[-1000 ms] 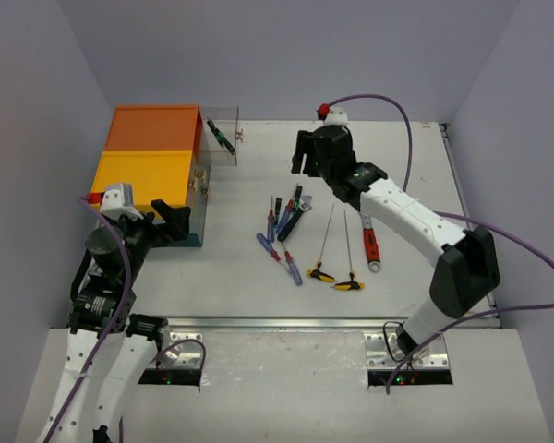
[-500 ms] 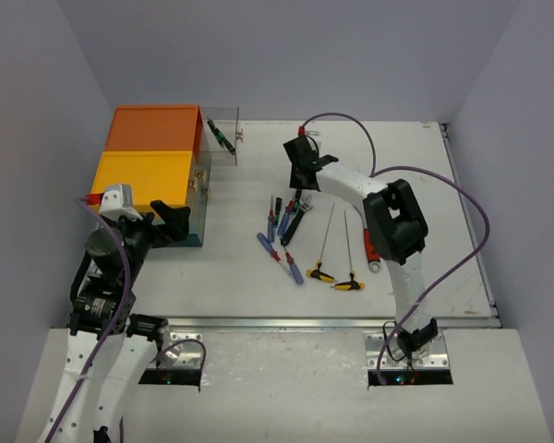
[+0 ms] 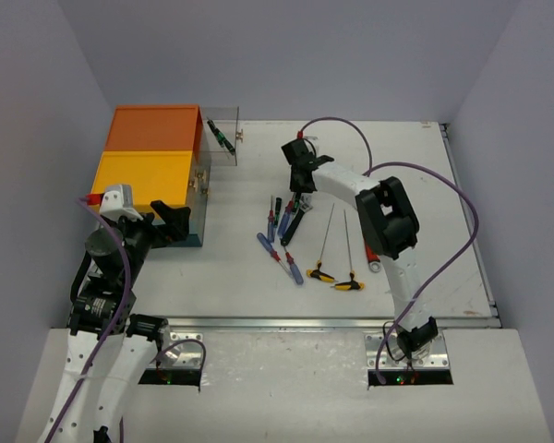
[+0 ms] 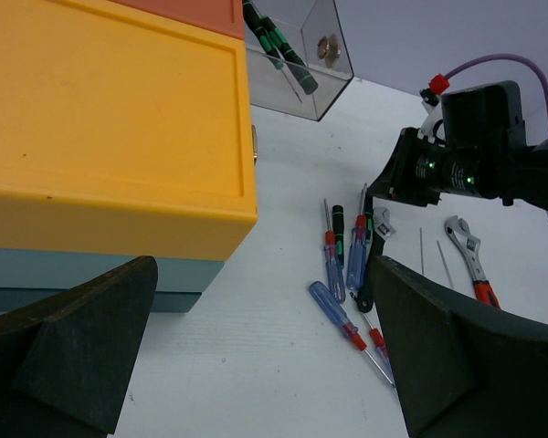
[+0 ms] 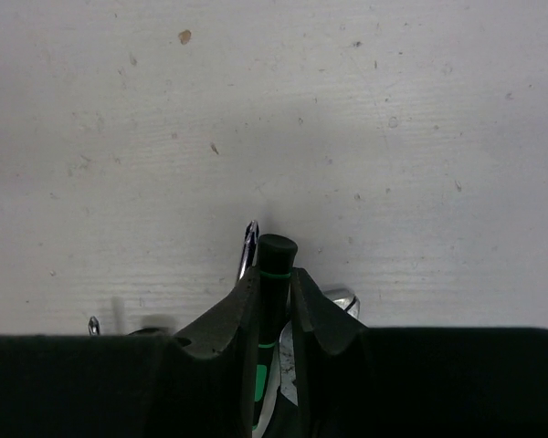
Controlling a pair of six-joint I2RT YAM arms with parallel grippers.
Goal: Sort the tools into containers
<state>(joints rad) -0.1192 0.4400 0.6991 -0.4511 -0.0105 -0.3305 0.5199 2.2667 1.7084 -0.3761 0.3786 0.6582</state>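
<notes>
The containers (image 3: pixel 152 166) sit at the surface's (image 3: pixel 425 268) far-left corner, 1 clear drawer (image 3: pixel 223 138) open. Left end effector (image 4: pixel 265 274) gapes wide beside them. Right end effector (image 5: pixel 274 278), toward the far edge, pinches a black screwdriver (image 5: pixel 277 255) near its handle end; lifted, it may pivot or drag neighbouring tools (image 3: pixel 282 245).

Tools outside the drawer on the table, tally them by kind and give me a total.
Blue-handled screwdrivers: 4
Black-and-green screwdrivers: 2, one gripped by the right tool
Yellow T-handle hex keys: 2
Wrenches: 2
Total: 10
</notes>
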